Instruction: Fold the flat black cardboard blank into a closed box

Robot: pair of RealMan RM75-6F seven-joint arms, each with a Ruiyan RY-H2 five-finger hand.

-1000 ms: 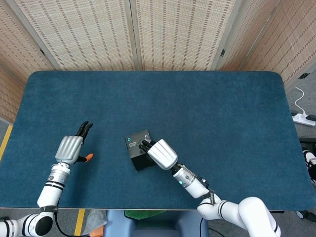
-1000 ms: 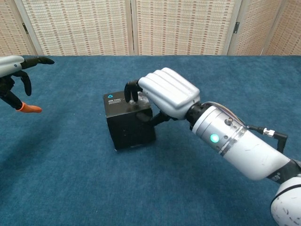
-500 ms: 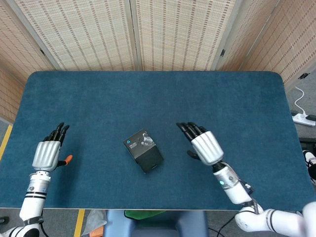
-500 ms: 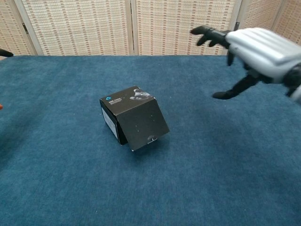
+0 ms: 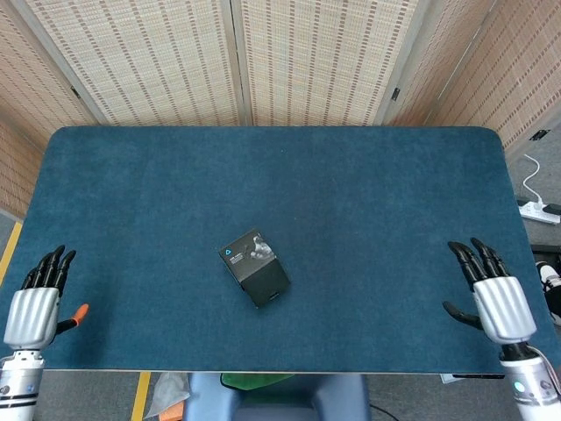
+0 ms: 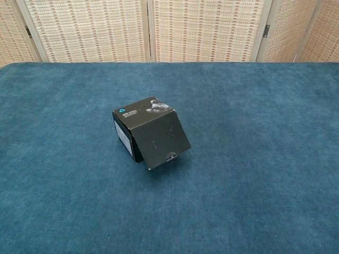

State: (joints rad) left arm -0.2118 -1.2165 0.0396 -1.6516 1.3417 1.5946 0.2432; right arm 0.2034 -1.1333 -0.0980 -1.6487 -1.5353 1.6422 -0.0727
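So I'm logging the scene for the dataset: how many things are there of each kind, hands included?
Box: 1
Hands: 2, left hand and right hand, both near the table edge, fingers spread, holding nothing
Table: 1
Total: 4

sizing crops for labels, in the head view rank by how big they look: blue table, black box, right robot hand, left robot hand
1. The blue carpeted table, by far the largest.
2. The small black cardboard box and the silver right robot hand look about alike; I won't rank them.
3. The silver left robot hand, cut off by the frame edge, so its place is unsure.
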